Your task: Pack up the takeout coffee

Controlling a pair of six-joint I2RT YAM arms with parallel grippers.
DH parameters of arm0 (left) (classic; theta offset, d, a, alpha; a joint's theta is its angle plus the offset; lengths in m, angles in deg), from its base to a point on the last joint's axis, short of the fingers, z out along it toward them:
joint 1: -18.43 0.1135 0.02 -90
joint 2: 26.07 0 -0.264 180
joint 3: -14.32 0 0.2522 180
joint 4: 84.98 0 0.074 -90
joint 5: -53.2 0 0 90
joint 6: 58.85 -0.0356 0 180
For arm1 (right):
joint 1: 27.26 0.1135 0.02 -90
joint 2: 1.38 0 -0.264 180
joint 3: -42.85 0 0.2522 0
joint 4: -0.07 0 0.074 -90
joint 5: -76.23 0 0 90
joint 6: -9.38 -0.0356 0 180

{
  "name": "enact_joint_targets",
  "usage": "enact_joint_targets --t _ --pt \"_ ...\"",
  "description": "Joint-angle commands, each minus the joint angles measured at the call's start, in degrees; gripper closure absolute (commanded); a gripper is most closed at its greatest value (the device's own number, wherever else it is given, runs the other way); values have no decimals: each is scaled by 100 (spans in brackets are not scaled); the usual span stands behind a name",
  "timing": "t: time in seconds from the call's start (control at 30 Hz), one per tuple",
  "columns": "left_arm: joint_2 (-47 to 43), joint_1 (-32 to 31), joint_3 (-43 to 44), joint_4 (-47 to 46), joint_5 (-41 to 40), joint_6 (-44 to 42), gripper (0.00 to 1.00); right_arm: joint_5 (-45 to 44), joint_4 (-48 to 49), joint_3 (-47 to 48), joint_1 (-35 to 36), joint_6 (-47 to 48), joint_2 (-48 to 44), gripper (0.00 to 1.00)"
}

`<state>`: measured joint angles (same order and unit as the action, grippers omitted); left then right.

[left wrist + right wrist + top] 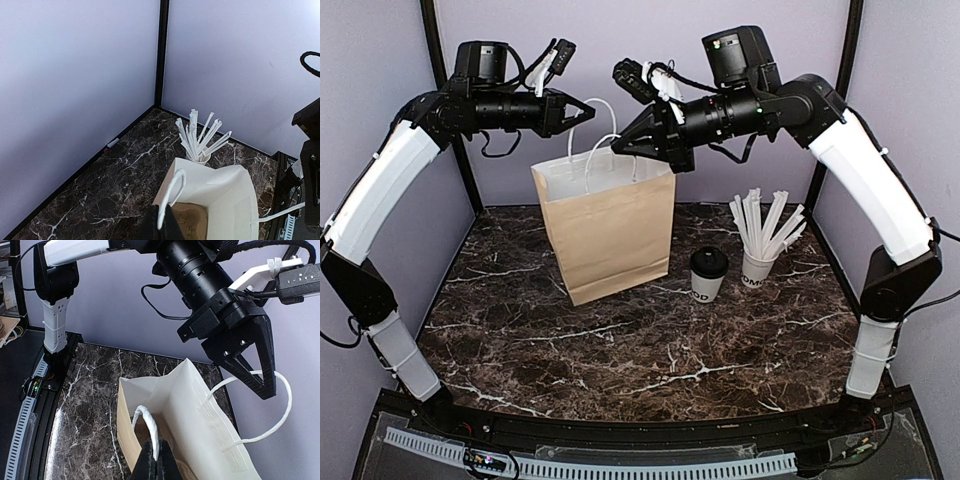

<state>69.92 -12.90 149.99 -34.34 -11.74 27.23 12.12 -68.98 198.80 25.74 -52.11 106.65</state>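
The takeout coffee (708,273), a small white cup with a black lid, stands on the table just right of the brown paper bag (608,235). My left gripper (588,112) is above the bag's back edge, shut on one white handle (172,192). My right gripper (618,147) is above the bag's right top, shut on the other white handle (150,427). The two handles are pulled apart and the bag's mouth is open, with its white inside (225,200) showing. The coffee is out of view in both wrist views.
A white cup of wrapped straws (760,250) stands right of the coffee, and also shows beyond the bag in the left wrist view (200,142). Purple walls close in the back and sides. A black rail runs along the near table edge (640,440).
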Motion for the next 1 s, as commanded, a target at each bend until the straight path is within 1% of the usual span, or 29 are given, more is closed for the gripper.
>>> enact_joint_targets --t 0.0,0.83,0.87,0.9,0.93,0.97 --pt "-54 31 193 -36 73 -41 100 57 221 -7 9 33 -167 100" --pt "149 31 184 48 9 -161 100 128 228 25 9 63 15 100" --pt "160 31 178 52 -10 -185 99 127 224 8 9 83 31 98" --pt "163 31 154 72 -32 -200 83 97 218 -23 9 106 38 88" --pt "172 31 130 90 -141 -213 72 22 227 -88 9 122 49 73" --pt "178 31 81 124 -317 -218 50 -58 225 -158 9 127 56 62"
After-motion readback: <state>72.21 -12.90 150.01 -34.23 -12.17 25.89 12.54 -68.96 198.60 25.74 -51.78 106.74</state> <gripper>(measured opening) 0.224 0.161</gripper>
